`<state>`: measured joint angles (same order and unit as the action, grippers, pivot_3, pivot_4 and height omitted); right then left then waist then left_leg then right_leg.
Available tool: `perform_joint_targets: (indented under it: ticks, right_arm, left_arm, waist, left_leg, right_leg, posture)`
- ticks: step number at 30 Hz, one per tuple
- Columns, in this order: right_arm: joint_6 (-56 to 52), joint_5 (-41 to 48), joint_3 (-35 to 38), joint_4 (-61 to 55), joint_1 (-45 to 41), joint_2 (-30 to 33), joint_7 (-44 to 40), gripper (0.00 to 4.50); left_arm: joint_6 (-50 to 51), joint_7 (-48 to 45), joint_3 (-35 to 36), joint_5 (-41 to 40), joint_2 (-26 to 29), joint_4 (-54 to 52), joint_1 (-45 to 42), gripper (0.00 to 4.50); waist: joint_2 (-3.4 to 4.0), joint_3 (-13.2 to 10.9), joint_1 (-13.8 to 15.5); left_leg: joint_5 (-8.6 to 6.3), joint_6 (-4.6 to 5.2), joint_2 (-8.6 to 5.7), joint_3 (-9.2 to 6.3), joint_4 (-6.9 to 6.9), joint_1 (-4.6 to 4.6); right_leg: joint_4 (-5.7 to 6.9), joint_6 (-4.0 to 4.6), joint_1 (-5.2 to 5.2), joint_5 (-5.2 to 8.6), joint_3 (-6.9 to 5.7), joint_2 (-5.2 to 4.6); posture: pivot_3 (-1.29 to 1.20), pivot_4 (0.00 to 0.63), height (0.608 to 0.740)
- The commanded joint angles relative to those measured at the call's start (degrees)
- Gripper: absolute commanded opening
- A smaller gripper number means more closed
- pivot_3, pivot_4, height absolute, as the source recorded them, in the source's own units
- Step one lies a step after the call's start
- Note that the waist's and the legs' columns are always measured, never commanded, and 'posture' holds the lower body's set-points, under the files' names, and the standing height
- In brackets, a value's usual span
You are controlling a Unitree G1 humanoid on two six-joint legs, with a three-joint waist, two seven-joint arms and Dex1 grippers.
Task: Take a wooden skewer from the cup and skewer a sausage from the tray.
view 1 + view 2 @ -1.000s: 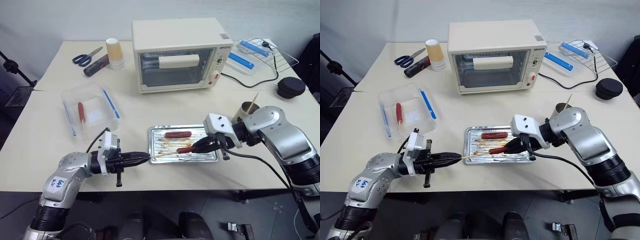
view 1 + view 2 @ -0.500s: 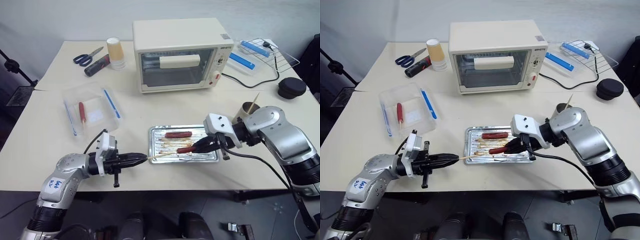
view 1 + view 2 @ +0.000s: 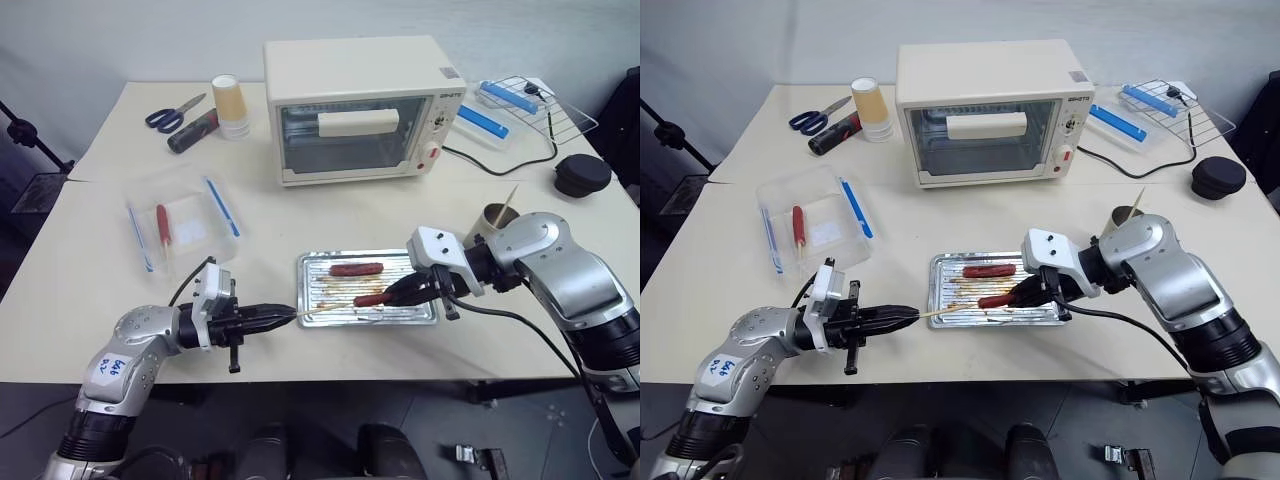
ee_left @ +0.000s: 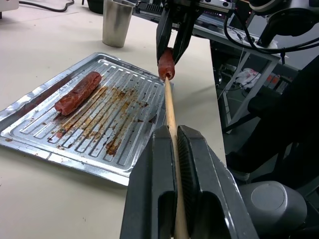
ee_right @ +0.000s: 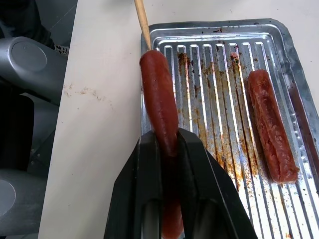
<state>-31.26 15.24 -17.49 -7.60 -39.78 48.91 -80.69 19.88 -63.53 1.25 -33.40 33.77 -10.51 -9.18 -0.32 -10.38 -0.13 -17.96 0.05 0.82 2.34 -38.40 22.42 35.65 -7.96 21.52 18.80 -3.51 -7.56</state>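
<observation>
The tray (image 4: 30, 130) was shiny ribbed metal, stained with brown grease. The wooden skewer (image 4: 169, 107) looked pale and matt. The sausage (image 5: 159, 102) was smooth and slightly glossy. The table (image 3: 90, 270) was matt cream.

Pale beige surface (image 3: 90, 270) against a plain grey-white wall (image 3: 120, 40); dark floor (image 3: 30, 200) at left, beside a black stand (image 3: 25, 135).

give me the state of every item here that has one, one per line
left end effector: shut on the wooden skewer
right end effector: shut on the sausage, held above the tray
wooden skewer: level, tip at the held sausage's end
second sausage: lying loose in the tray
toaster oven: door closed
clear plastic box: open
cup: upright, one skewer inside
</observation>
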Motion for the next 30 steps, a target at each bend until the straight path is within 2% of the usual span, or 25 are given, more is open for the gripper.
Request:
perform_joint_targets:
  ticks: [1,18,30]
  right_arm:
    - [0.41,0.43,1.81,-0.91,-0.45,0.65,0.02,0.17]
    - [-0.1,0.97,1.34,-2.65,-0.52,-0.02,0.04,0.17]
    - [-1.83,1.69,0.92,-5.77,-0.07,-1.69,0.77,0.17]
  left_arm:
    - [-0.73,-0.31,0.28,-0.39,-0.35,-0.87,-0.2,0.0]
    - [-1.46,0.79,-3.99,2.72,-4.37,0.36,-3.58,0.0]
    - [-2.0,0.48,-10.32,7.35,-11.71,6.37,-11.88,0.0]
  waist:
    - [0.0,0.0,0.0]
    - [0.0,0.0,0.05]
    - [0.0,0.0,0.17]
  left_leg:
    - [0.0,0.0,0.0,0.0,0.0,0.0]
    - [0.0,0.0,-0.05,0.0,-0.04,0.0]
    - [-0.01,0.01,-0.1,-0.05,-0.27,0.06]
  right_leg:
    - [0.0,0.0,0.0,0.0,0.0,0.0]
    - [0.02,0.0,-0.01,0.0,0.0,0.01]
    - [0.12,0.0,-0.03,0.0,-0.04,0.02]
  posture:
    - [0.0,0.15,0.74]
    - [0.0,0.15,0.74]
    - [0.0,0.15,0.74]
